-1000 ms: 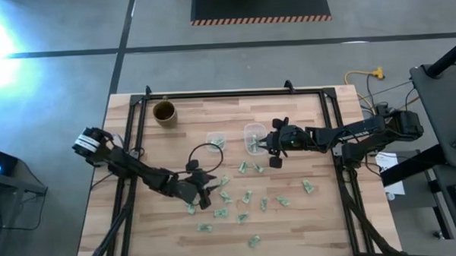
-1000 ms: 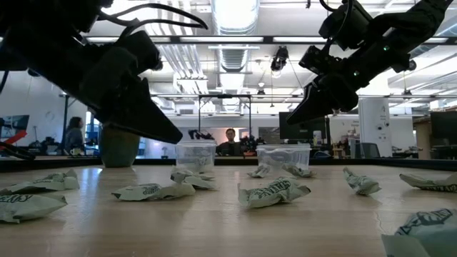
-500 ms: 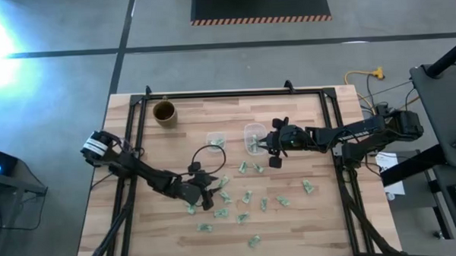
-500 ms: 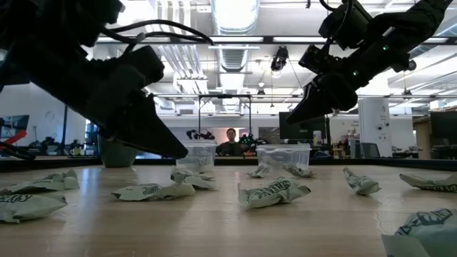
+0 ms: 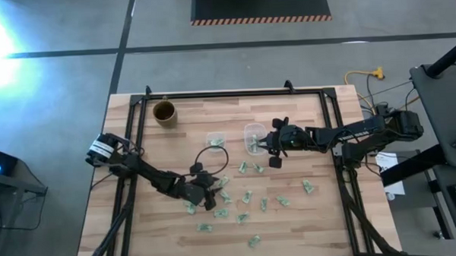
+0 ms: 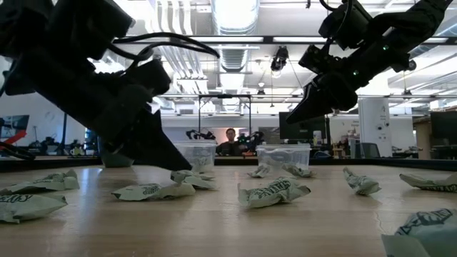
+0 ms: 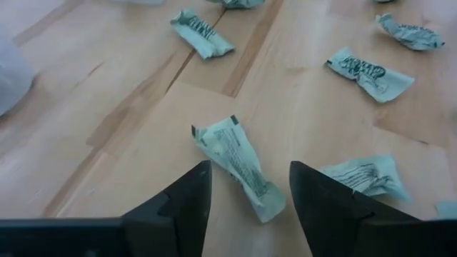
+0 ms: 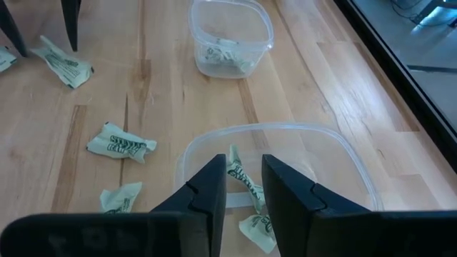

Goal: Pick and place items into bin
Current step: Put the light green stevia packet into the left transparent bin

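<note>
Left gripper (image 7: 246, 196) low over the table (image 5: 304, 125), fingers parted and straddling one crumpled green-and-white wrapper (image 7: 239, 164), which lies flat between the tips, not yet held. Judged the pick step: next calls for a short drop and a squeeze across the wrapper's narrow middle, then a carry to a tub. Right gripper (image 8: 243, 189) poised over the near clear tub (image 8: 343, 153), fingers slightly apart and empty, a few wrappers lying in the tub beneath. Second tub (image 8: 232, 36) just beyond, also holding pieces. Remaining wrappers (image 5: 245, 196) scattered loose on the table on the side of the tubs away from the brown cup (image 5: 164, 112).
</note>
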You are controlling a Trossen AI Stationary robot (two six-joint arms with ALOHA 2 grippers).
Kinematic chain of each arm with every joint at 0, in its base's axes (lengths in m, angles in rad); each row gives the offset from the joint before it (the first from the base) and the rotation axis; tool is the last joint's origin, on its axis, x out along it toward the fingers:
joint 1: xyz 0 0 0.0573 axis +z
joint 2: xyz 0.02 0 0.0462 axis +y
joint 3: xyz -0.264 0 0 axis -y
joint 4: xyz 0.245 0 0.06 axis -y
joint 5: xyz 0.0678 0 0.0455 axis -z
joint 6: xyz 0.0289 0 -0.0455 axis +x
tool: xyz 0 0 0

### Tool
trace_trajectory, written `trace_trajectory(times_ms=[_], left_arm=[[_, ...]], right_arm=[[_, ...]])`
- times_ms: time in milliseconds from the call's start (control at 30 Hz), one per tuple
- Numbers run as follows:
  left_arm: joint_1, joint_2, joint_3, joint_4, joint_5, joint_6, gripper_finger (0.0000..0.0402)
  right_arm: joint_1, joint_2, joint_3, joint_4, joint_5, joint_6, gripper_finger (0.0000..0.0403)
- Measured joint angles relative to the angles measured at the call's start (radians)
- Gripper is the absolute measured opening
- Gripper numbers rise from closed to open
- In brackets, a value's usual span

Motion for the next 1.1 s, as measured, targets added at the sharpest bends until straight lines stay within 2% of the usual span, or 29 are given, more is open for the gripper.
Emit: trace_trajectory(times_ms=[500, 1100], left_arm=[[0.002, 0.002, -0.004, 0.001, 0.003, -0.002, 0.0006], [0.002, -0.006, -0.002, 0.0, -0.009, 0.021, 0.0]], right_arm=[[0.0, 0.0, 0.001, 0.0, 0.0, 0.003, 0.0078], [0.0, 0.0, 0.002, -0.001, 0.0, 0.004, 0.0068]])
